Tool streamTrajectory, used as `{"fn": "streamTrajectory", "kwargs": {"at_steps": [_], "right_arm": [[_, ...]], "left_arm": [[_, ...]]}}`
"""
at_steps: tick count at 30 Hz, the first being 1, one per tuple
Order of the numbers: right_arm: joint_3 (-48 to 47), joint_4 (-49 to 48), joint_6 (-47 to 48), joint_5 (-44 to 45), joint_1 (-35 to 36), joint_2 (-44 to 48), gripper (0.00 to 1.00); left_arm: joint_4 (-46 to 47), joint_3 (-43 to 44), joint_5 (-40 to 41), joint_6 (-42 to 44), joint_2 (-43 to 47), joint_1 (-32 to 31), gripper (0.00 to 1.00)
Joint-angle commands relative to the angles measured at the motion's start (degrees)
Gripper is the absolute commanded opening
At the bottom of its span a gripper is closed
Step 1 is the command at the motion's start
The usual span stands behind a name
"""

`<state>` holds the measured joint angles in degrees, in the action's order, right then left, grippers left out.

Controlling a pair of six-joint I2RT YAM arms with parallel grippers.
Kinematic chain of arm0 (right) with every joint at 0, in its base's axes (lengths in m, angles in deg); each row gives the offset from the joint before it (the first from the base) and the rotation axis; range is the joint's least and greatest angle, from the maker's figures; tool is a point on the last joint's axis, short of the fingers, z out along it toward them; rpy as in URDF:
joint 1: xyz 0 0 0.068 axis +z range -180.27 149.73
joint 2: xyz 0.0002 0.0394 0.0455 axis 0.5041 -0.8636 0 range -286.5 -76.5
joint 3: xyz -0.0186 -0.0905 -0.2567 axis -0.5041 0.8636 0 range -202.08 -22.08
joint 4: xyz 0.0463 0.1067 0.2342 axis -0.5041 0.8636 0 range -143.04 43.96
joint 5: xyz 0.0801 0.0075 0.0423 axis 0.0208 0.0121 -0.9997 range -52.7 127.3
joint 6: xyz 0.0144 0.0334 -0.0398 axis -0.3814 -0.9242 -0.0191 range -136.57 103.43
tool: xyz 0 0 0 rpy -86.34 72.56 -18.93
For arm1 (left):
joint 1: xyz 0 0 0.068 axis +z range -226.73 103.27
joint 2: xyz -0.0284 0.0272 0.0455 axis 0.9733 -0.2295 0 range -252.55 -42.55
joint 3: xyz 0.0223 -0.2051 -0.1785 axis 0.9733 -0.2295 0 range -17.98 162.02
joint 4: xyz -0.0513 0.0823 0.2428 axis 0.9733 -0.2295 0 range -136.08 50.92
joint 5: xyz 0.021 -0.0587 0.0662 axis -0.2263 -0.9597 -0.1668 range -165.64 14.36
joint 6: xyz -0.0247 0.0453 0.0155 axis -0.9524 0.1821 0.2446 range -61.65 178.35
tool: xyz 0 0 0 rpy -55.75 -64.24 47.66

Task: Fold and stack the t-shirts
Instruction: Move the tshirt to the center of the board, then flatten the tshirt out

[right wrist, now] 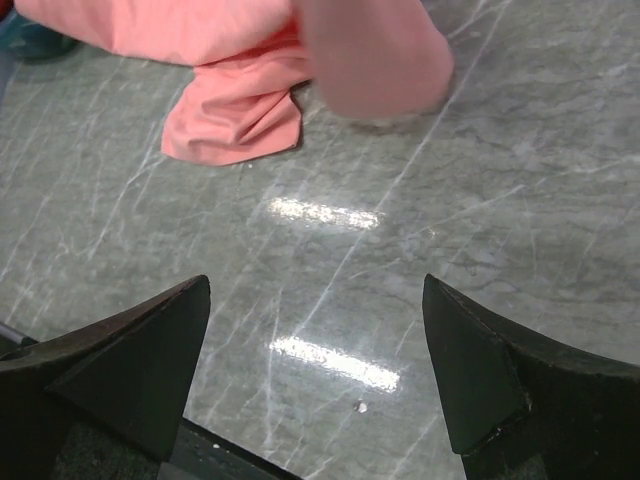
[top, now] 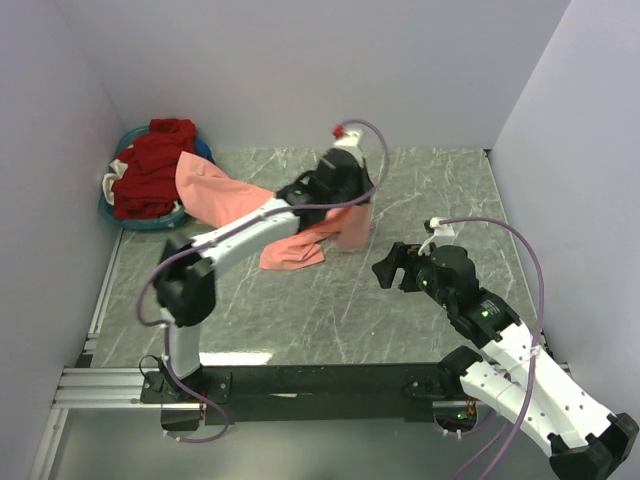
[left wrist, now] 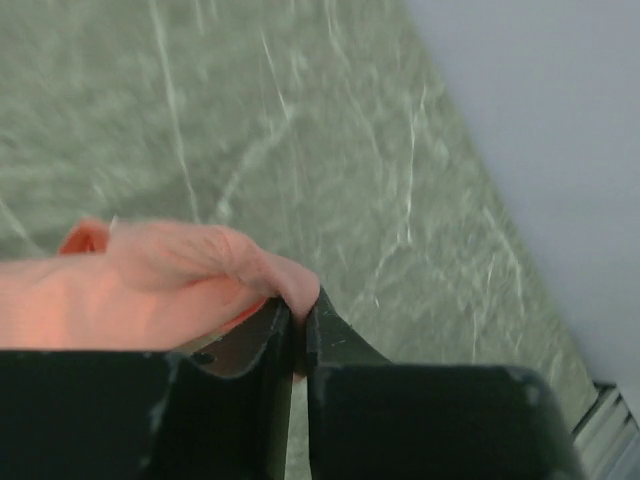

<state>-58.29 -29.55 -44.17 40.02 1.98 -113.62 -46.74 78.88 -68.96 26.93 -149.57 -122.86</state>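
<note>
Black and spread wide apart, the fingers of the right gripper [right wrist: 316, 290] hang well above bare stone at the near side of the table [right wrist: 520, 180], holding nothing. That arm reaches in from the near right corner, elbow bent, its wrist turned toward the middle. It looks parked there as the waiting partner, ready to take a second edge of cloth once one is offered.

Just beyond it lies the salmon t-shirt [top: 295, 250]. One crumpled end rests on the marble near the centre. A second part hangs raised and blurred to the right of it. A long tail runs back to the far left, where it seems to drape over the rim of the basket [top: 150, 226].

The left gripper [left wrist: 300, 310] has its jaws pressed together on a bunched fold of this shirt, as the wrist view shows plainly. The pinch sits on an edge rather than the bulk, probably so the cloth can be drawn out of the basket and spread flat. The left arm stretches long from its near-left base, forearm angled diagonally across the table and wrist held high over the centre, which keeps the gripped edge off the surface.

Farthest away, red clothes [top: 150, 170] are piled in the basket in the left corner, not yet folded. No stack exists yet, so I judge the task barely begun.
</note>
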Motion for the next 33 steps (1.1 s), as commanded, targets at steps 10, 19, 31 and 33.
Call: {"fn": "streamTrajectory", "kwargs": {"at_steps": [10, 19, 31, 33], "right_arm": [[-0.71, -1.15, -2.29, 4.13, -0.61, -3.03, 0.91], [0.43, -7.30, -5.45, 5.10, -0.78, -12.25, 0.88], [6.15, -19.87, -11.43, 4.57, 0.09, -24.73, 0.75], [5.01, -20.41, -11.17, 6.15, 0.18, -27.20, 0.75]], "left_arm": [[-4.20, 16.08, -4.93, -1.73, -10.67, -1.86, 0.46], [-8.25, 8.81, -0.35, -0.56, 0.38, 2.70, 0.70], [-3.85, -34.53, 0.18, -12.43, 39.13, 16.41, 0.66], [-4.73, -37.86, 0.70, -12.44, 42.49, 17.21, 0.67]]}}
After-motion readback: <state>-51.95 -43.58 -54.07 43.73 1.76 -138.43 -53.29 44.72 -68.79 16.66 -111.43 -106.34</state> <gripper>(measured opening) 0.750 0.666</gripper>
